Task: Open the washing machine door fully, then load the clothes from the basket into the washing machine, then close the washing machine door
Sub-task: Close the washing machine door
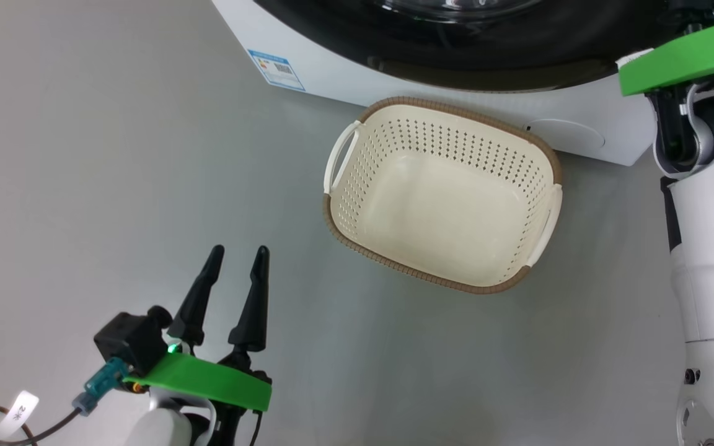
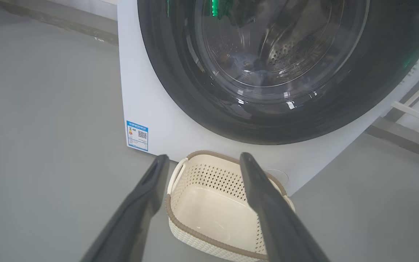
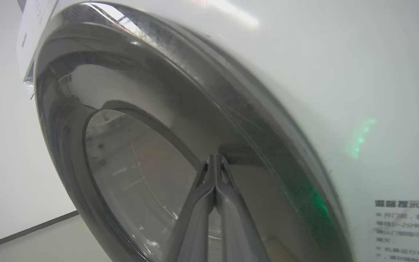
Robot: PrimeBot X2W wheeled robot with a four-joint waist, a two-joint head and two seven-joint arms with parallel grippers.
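The washing machine (image 1: 332, 68) stands at the top, its white front (image 2: 151, 109) low to the floor. The washing machine door (image 2: 180, 83) lies flat against that front. Through its glass I make out blue clothes (image 2: 244, 63) in the steel drum. The basket (image 1: 450, 210) sits on the floor just before the machine, with nothing in it. My left gripper (image 1: 239, 251) is open, low at the left, well short of the basket (image 2: 213, 214). My right gripper (image 3: 215, 157) is shut, its tips at the door's black ring (image 3: 140, 174), holding nothing.
Grey floor (image 1: 115, 186) spreads to the left and below the basket. My right arm's white forearm (image 1: 710, 248) and green plate (image 1: 685, 59) rise along the right edge. A blue label (image 1: 276, 69) marks the machine's lower left corner.
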